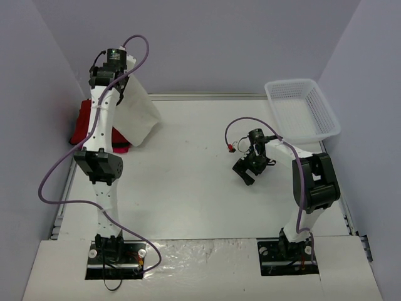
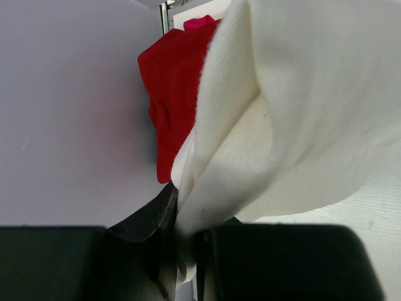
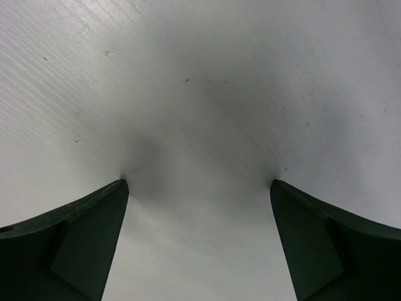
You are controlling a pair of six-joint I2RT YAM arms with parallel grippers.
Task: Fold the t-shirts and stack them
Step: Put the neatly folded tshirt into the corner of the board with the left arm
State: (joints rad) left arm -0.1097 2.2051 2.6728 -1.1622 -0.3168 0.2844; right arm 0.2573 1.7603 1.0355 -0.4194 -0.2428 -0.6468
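Cream-white cloth hangs from the raised left gripper (image 1: 121, 83) in the top view: the cream-white t-shirt (image 1: 139, 113) is held up at the far left, and its lower edge drapes down toward the counter (image 1: 188, 182). Behind the left arm, at the counter's left edge against the wall, lie the red t-shirts (image 1: 81, 125) — a low red bundle partly hidden by the arm. A white mesh basket (image 1: 297, 113) sits at the far right corner. The right gripper (image 1: 247, 170) is low over the counter's right half, well apart from any cloth.

The left wrist view shows its dark fingers (image 2: 150, 219) pressed together on a gathered fold of the cream-white t-shirt, which fans upward and fills most of the frame. The red t-shirts show past it at the upper left, near the wall.

The right wrist view shows only bare counter between two dark fingers (image 3: 81, 238) — the jaws are spread wide with nothing in them. Whether the tips touch the surface I cannot tell.
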